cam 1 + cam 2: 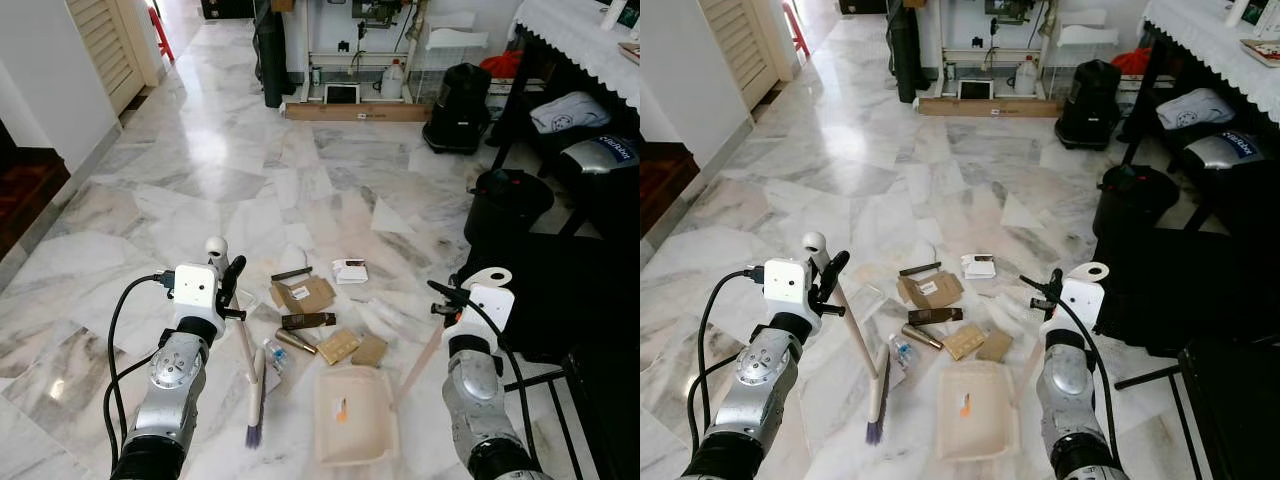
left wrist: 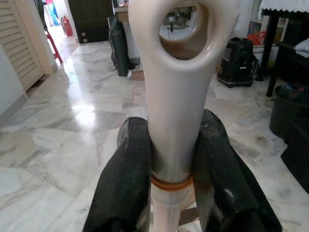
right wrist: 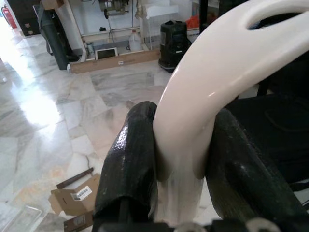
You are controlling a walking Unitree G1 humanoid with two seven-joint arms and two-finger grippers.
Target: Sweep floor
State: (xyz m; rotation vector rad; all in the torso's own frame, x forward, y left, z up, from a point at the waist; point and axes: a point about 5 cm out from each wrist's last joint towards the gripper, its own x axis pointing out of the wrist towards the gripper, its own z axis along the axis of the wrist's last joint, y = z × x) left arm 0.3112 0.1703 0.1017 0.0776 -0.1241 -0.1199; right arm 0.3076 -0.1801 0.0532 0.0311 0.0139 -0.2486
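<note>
My left gripper [image 1: 226, 285] is shut on the cream handle of a small broom [image 1: 245, 350]; its purple bristles [image 1: 253, 432] touch the marble floor. In the left wrist view both black fingers [image 2: 126, 179] clamp the broom handle [image 2: 176, 96]. My right gripper [image 1: 447, 297] is shut on the handle of a cream dustpan [image 1: 353, 412], which rests on the floor in front of me. The right wrist view has that dustpan handle [image 3: 203, 87] between the fingers [image 3: 130, 159]. Scattered litter lies just beyond the pan: brown cardboard pieces [image 1: 305, 294], a dark stick [image 1: 291, 273], a white packet [image 1: 350, 270], a clear wrapper [image 1: 274, 356].
A black bin [image 1: 505, 205] and a dark table with chairs [image 1: 590, 150] stand at the right. A black vacuum [image 1: 459, 107], a wooden board [image 1: 357, 111] and shelving line the far wall. A louvred door [image 1: 105, 45] is at the far left. Open marble floor stretches ahead.
</note>
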